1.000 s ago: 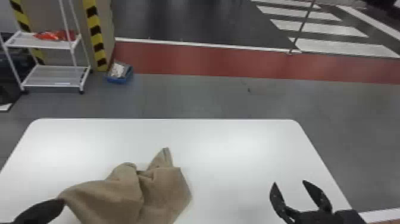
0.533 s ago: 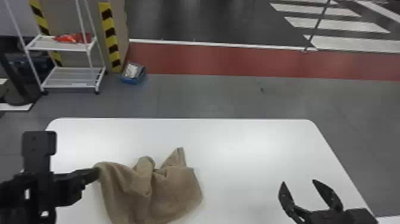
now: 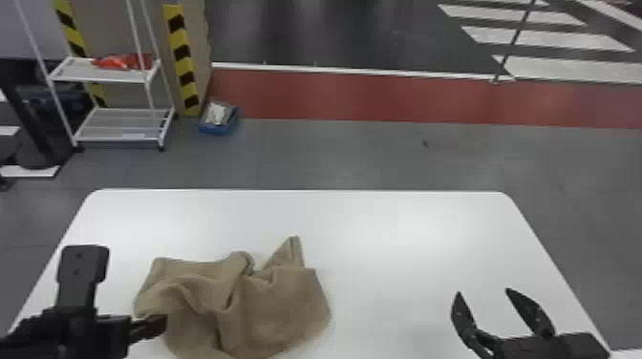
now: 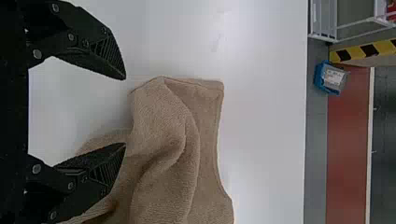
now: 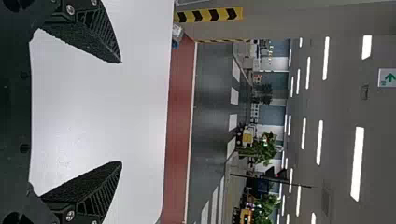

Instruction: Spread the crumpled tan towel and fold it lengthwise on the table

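Left gripper (image 3: 157, 326) in on the robot's left, fingers apart, tips at the towel's left side, and whether they touch it I can't tell! Over to the left wrist view: those fingers stand wide, nothing clamped, one of them over the tan cloth, the other over bare white.

And the towel (image 3: 277, 305)! It's down on the near left part of the table (image 3: 406, 238), crumpled, unfolded, a big wrinkle running through the middle and soft ridges all over. One pointed corner juts toward the far edge, another blunter one sits at the far left.

Right gripper (image 3: 483, 292), well apart from the towel, over the near right side of the table: fingers spread wide, nothing between them, and the right wrist view agrees, only white tabletop behind the gap.

Out beyond, a white rack (image 3: 124, 119) on the left with a red item (image 3: 124, 61) on its upper shelf, a blue bin (image 3: 217, 129) on the grey floor (image 3: 382, 153) beside it, black and yellow tape (image 3: 181, 57) just behind, then a red strip (image 3: 358, 95) across the floor and white stripes (image 3: 549, 40) at the far right.
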### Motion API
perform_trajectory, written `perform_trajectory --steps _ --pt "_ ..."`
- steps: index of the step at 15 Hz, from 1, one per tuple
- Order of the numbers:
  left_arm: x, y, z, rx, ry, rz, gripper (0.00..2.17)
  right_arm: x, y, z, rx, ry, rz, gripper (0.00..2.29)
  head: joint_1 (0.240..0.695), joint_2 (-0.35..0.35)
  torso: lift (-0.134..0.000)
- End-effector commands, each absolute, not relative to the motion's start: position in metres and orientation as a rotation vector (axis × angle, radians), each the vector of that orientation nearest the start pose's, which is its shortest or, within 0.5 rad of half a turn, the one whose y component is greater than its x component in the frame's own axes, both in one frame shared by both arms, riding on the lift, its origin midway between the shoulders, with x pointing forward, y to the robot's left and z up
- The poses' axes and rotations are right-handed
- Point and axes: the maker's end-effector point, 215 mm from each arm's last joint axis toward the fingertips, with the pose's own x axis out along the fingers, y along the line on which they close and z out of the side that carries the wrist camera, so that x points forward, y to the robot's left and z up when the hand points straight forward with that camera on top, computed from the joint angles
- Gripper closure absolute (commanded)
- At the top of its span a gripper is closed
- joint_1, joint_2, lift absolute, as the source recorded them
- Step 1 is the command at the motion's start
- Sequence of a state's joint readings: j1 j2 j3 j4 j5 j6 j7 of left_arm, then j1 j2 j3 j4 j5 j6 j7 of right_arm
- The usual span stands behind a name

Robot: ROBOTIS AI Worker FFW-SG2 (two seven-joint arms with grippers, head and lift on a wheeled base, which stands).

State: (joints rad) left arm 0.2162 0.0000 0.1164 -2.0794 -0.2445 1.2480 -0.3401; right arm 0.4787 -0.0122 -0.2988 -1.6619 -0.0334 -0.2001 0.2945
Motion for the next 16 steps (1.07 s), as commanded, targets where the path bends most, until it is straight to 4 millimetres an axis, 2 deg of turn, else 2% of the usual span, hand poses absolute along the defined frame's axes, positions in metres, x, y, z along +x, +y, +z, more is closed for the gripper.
perform_trajectory --steps 1,3,6,8,10,13,16 --pt "0.370 0.284 -0.511 0.003 0.942 -0.034 0.09 0.402 -0.343 -0.471 -0.062 0.196 0.011 0.11 0.695 -0.091 0.000" --pt "0.357 0.267 -0.513 0.035 0.903 -0.085 0.14 0.403 -0.343 -0.473 -0.061 0.200 0.011 0.11 0.695 -0.086 0.000" --pt "0.339 0.226 -0.522 0.052 0.866 -0.198 0.15 0.402 -0.348 -0.473 -0.067 0.201 0.005 0.11 0.695 -0.115 0.000" --pt "0.327 0.195 -0.531 0.078 0.869 -0.260 0.19 0.403 -0.350 -0.476 -0.064 0.205 0.002 0.11 0.695 -0.176 0.000" --pt "0.322 0.173 -0.543 0.128 0.870 -0.291 0.20 0.403 -0.347 -0.477 -0.062 0.206 0.008 0.11 0.695 -0.217 0.000" --pt "0.322 0.166 -0.562 0.198 0.866 -0.282 0.20 0.403 -0.350 -0.477 -0.063 0.206 0.005 0.11 0.695 -0.266 0.000" --pt "0.322 0.155 -0.566 0.196 0.869 -0.308 0.20 0.403 -0.349 -0.477 -0.063 0.207 0.007 0.11 0.695 -0.281 0.000"
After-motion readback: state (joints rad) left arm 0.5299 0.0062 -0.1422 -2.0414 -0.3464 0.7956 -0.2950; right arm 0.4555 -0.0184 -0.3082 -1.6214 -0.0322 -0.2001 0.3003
